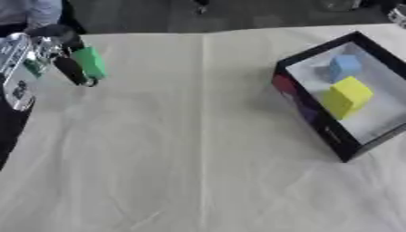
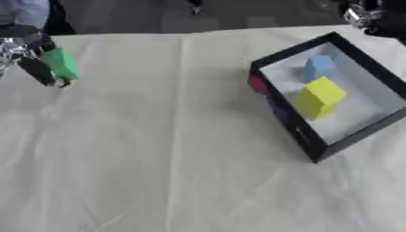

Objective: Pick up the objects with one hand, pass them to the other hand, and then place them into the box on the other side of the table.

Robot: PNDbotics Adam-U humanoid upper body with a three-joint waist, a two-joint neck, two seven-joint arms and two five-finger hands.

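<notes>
Green block is held by the left hand at the far left of the table, lifted clear of the cloth. In the left eye view, dark fingers curl down alongside the block and pinch it near its lower end; most of the block stands above the grip, so it could tip or slip out during the transfer. The box sits well apart on the right side, tilted, black-walled with a pale floor, and already holds a yellow block and a blue block. The right hand probably just shows at the upper right corner in this view.

In the right eye view, the same grasp appears at the upper left edge, with the green block beside the dark fingers. A metallic part at the upper right corner, above the box, is probably the right hand; whether its fingers are open or curled cannot be told.

Assessment: the handover has not yet happened. Risks: the two hands are far apart, so a long carry on a shallow pinch may drop the block onto the cloth. A misjudged exchange could let it fall between the hands. At placement, the box's near wall and the yellow block leave limited free floor; a low approach could strike the wall and shift the box.
</notes>
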